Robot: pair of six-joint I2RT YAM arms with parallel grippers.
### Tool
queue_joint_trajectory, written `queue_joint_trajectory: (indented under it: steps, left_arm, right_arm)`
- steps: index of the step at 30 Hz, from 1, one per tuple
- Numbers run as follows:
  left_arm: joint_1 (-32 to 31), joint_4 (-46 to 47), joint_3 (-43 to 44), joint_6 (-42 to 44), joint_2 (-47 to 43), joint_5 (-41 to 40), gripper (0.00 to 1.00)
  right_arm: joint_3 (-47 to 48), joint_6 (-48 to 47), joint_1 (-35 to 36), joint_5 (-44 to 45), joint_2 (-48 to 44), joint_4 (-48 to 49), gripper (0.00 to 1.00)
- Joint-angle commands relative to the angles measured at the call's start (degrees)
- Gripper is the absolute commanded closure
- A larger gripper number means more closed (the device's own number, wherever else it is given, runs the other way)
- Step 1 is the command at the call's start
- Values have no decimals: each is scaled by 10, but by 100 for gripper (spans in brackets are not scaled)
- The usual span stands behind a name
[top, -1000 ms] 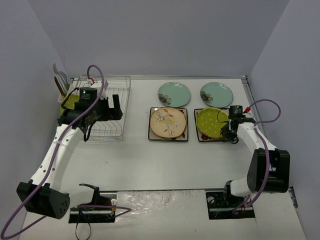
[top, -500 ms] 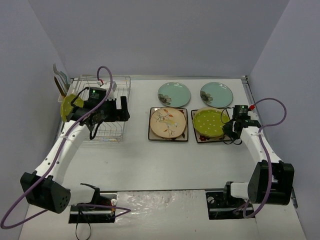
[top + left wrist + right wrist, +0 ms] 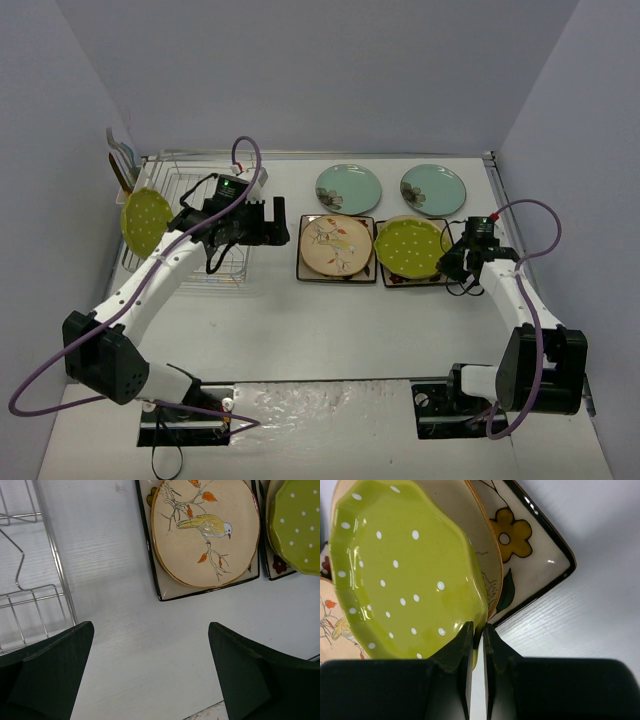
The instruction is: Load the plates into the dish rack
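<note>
Lime-green dotted plate (image 3: pixel 405 565) is hanging in the right gripper (image 3: pixel 476 630), whose jaws are pinching shut on its near rim. It is reaching away from the fingers toward the robot's left, tilting up off the cream plate (image 3: pixel 489 570) and the square plate (image 3: pixel 530 540) beneath it.

Across the table on the robot's left, the left gripper (image 3: pixel 150 626) is hovering with its jaws spread wide and holding nothing. It is sitting between the dish rack (image 3: pixel 200 215) and the cream bird plate (image 3: pixel 336 246), which is lying flat just ahead of its fingertips.

The rack is lying well to the left of the held plate, with the left arm in between and much nearer to it. So the right arm is looking at a short sideways carry to hand the plate to the left gripper, and the plate's face is needing to turn upright to slide between the prongs.

Another lime-green plate (image 3: pixel 143 220) is standing on edge at the rack's left side. Farthest back, the left teal plate (image 3: pixel 348 188) and the right teal plate (image 3: pixel 432 189) are lying flat, untouched.
</note>
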Motion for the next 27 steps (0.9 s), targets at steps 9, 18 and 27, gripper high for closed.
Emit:
queue_joint_trajectory:
  steps: [9,18,27]
  left_arm:
    - [-55,72,53,-52,43,5,3]
    - [-85,136,52,-100,110,10,3]
    - [-95,216,90,-143,225,78,3]
  right_arm:
    - [-51,-51,36,-157,-2,180,100]
    - [-63,-45,37,-175,33,235,100]
    - [-58,-54,37,-173,60,258,100]
